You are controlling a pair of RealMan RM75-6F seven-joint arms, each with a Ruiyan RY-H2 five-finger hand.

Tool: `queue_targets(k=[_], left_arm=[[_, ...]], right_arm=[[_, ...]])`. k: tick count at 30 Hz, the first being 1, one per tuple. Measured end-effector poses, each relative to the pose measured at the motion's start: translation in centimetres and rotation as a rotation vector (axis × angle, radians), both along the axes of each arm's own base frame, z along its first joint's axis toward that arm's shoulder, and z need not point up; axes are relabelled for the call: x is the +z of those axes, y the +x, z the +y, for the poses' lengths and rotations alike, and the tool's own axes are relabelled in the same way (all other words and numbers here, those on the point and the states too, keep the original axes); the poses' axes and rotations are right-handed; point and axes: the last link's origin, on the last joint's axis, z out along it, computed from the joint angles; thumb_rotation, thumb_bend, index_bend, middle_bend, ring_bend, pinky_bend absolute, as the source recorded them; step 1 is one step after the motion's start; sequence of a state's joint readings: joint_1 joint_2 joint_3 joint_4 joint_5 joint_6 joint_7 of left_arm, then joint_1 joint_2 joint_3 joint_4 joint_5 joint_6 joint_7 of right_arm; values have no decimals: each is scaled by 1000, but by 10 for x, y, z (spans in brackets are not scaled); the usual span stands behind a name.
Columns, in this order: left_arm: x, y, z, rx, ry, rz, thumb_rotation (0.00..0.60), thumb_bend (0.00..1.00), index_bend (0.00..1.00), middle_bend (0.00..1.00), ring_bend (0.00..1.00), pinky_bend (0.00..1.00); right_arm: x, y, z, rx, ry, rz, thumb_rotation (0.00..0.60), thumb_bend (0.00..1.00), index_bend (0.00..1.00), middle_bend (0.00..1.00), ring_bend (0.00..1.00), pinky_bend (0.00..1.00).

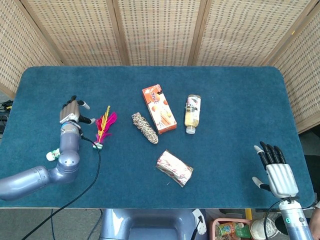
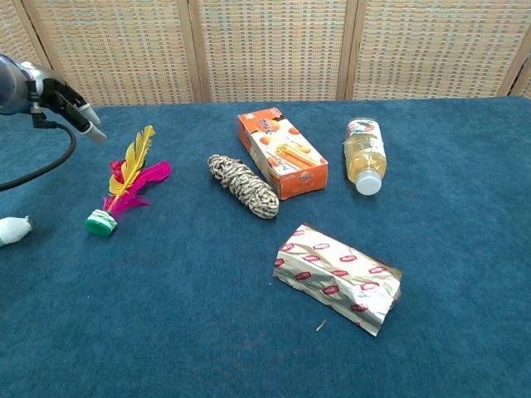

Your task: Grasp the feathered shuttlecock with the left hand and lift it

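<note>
The left robot hand (image 1: pixel 73 111) hangs above the left part of the bench (image 1: pixel 240 90), fingers apart and holding nothing, its fingertips (image 2: pixel 90 124) showing at the far left of the chest view. It sits just left of the shuttlecock (image 1: pixel 103 128) and does not touch it. A dark cable (image 1: pixel 90 175) runs from the wrist down past the near edge of the bench.

The shuttlecock lies flat on the blue cloth, its round green-and-white base (image 2: pixel 99 223) toward the near side and its feathers fanned toward the far side. One long yellow feather (image 2: pixel 136 160) with an orange tinge runs up the middle, with magenta feathers (image 2: pixel 149 177) spreading to its right and a little red at its left.

Near and left of the shuttlecock, partly behind the forearm, lies a small white object (image 2: pixel 12 230). To the right of the shuttlecock come a coil of braided rope (image 1: pixel 145 128), then an orange snack box (image 1: pixel 159 108), then a bottle (image 1: pixel 192 113) of yellowish drink lying on its side with its cap toward the near side. Nearer, a silver wrapped packet (image 1: pixel 174 168) with red marks lies at an angle.

The right robot hand (image 1: pixel 276 170) is at the near right corner of the bench, fingers spread and pointing away, holding nothing.
</note>
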State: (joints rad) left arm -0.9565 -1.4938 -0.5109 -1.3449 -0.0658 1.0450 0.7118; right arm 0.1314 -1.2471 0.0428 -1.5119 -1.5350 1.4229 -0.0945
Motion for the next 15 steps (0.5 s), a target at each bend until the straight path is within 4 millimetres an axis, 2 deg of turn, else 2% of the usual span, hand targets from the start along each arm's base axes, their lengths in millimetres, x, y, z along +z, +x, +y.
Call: queue_targets(k=[7,15], left_arm=[[-21,13,4,20,-32,3,600,234,426,0,0,0],[-29,17,9,26,-31,31,600,235,428,0,0,0]], right_arm=[[2,0,1,8,-1,-17,600,169,53,0,0,0],[4,1,2,16,-2,-32,600,169,53,0,0,0]])
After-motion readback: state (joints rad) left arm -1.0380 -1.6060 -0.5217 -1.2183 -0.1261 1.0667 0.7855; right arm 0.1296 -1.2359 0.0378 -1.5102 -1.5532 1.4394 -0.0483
